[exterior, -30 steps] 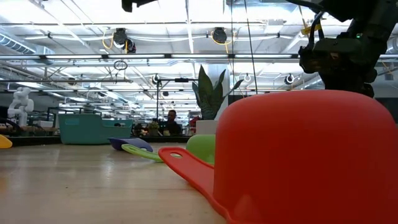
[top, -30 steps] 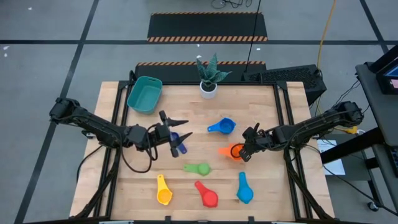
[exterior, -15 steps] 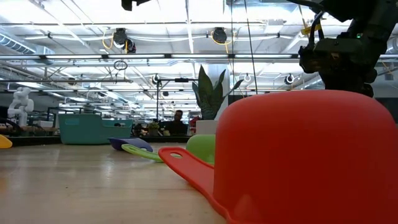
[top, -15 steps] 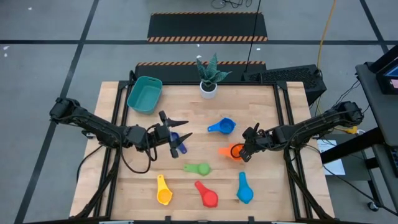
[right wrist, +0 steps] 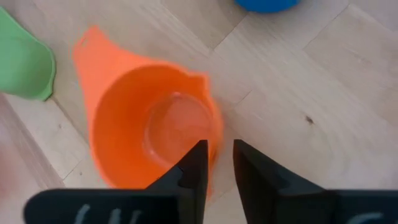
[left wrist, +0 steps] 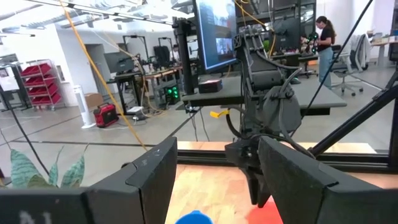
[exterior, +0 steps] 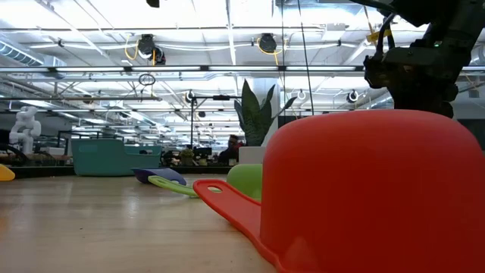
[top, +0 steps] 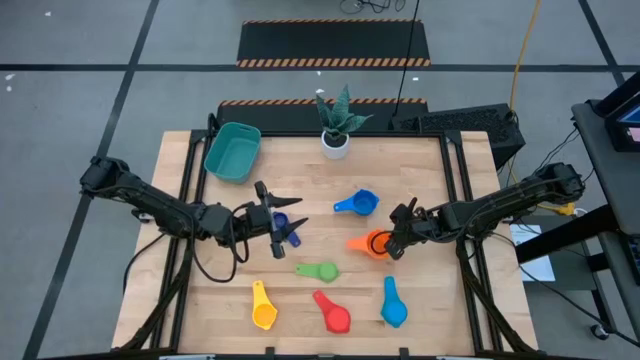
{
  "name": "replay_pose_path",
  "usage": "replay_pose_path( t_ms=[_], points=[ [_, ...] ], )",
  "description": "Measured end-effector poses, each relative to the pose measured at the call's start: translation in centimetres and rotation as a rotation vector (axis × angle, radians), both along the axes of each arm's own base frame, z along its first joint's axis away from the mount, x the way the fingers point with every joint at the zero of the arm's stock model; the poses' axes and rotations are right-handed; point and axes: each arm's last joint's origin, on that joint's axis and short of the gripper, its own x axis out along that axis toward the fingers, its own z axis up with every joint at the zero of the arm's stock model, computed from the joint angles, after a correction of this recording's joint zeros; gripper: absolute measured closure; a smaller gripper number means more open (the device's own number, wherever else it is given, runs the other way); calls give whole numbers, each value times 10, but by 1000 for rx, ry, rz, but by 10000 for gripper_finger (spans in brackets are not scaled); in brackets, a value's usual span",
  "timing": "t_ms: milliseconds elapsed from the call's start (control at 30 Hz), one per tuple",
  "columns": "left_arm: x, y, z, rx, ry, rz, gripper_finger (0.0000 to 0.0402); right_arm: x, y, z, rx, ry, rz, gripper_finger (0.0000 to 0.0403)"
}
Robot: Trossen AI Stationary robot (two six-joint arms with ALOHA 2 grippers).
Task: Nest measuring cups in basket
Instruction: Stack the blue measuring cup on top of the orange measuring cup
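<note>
High view: your wood table (top: 420, 300) sits on grey taped floor; right gripper (top: 393, 243) has let go of orange cup (top: 372, 243) rim, left gripper (top: 283, 222) splayed wide.

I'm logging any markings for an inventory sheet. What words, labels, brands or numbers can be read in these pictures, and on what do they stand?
No text can be read in any view.
The monitor in the room behind the table, seen in the left wrist view, shows a picture too blurred to read.
The orange measuring cup shows no legible size mark inside its bowl.
The teal basket and the white plant pot show no label.
</note>
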Motion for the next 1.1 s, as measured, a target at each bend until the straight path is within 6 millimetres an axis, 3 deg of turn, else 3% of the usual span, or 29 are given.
replay_pose_path(
  t_ms=[300, 600, 800, 1100],
  points=[
    [1, 2, -7, 76, 88, 12, 174, 9, -7, 5, -83, -88, 33, 309],
    [13, 16, -26, 81, 203, 71, 174, 12, -6, 23, -117, -252, 127, 309],
    [28, 28, -42, 76, 238, 124, 174, 7, -8, 38, -162, -343, 149, 309],
    [67, 35, -47, 60, 418, 72, 174, -1, -11, 50, -210, -411, 124, 309]
  ],
)
